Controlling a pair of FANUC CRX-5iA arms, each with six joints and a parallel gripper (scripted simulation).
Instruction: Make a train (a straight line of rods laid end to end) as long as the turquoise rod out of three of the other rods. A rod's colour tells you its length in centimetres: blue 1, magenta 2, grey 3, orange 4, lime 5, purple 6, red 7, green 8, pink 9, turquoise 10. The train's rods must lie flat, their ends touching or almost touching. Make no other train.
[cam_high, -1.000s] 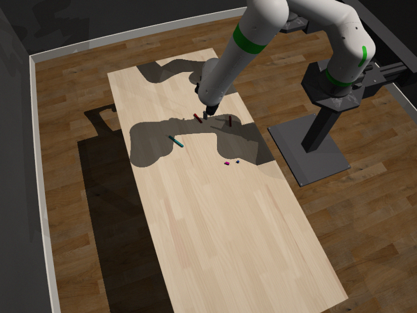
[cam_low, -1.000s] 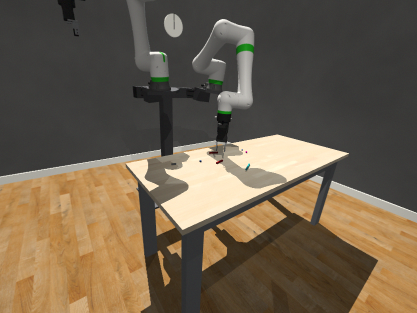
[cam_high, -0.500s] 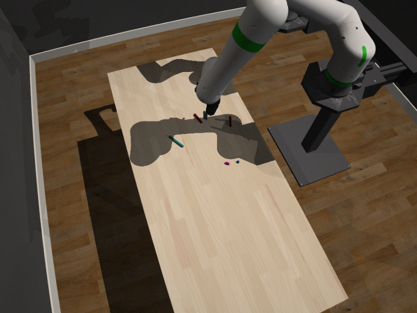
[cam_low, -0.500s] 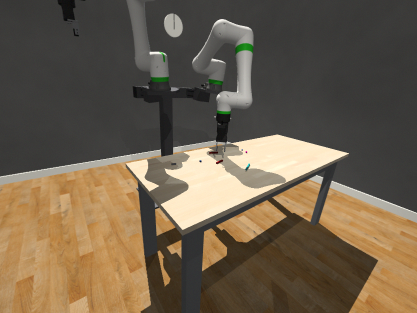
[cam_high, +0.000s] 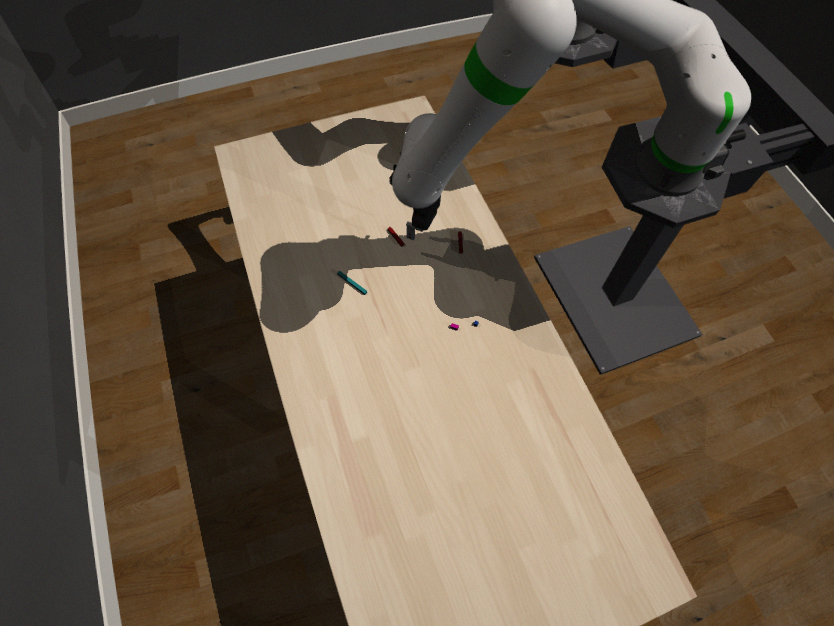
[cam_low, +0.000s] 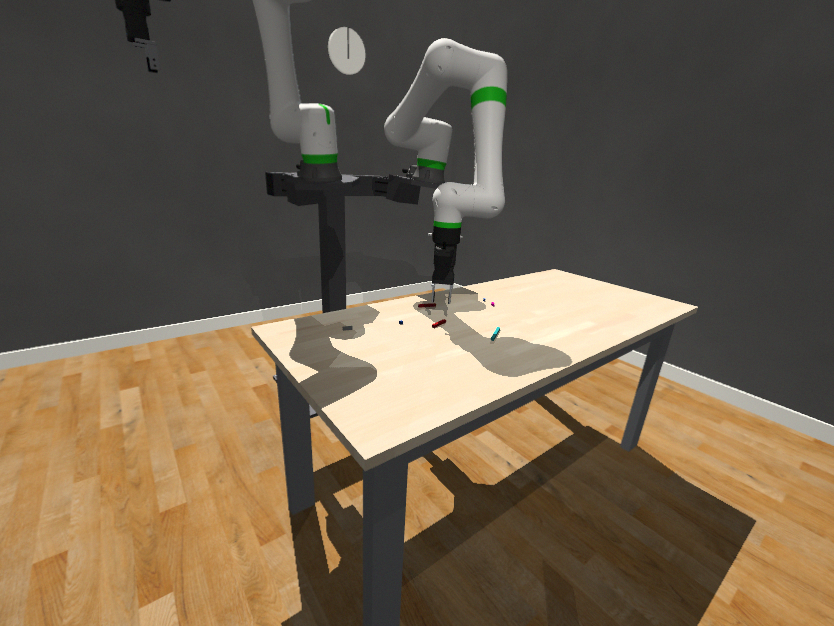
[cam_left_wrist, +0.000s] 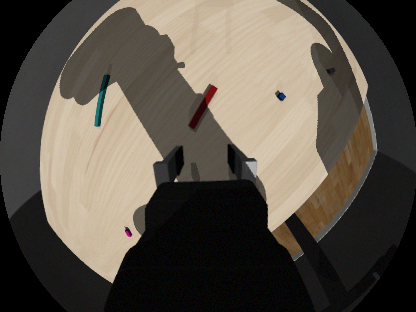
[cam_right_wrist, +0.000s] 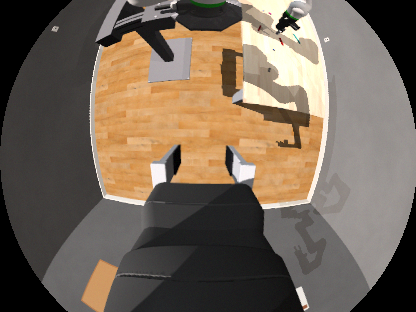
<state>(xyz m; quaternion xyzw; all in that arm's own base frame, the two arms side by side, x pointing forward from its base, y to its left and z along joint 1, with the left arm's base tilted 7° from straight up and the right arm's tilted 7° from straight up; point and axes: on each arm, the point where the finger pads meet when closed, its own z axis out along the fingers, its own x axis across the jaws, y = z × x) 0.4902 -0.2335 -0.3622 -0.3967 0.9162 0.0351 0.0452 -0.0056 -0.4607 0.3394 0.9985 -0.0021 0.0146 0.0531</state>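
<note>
In the exterior view, the left gripper (cam_low: 441, 296) (cam_left_wrist: 205, 154) is over the table (cam_low: 572, 303), its jaws wide. The right gripper (cam_right_wrist: 203, 154) has wide jaws too, out past the table's end. The turquoise rod (cam_high: 351, 283) (cam_low: 495, 333) (cam_left_wrist: 102, 100) lies flat, apart from both red rods. A magenta rod (cam_high: 454, 326) (cam_low: 492, 303) (cam_left_wrist: 128, 232) lies near a small blue rod (cam_high: 475, 323) (cam_low: 483, 299).

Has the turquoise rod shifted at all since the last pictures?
No. In the top view the turquoise rod keeps its place and angle against the table.
</note>
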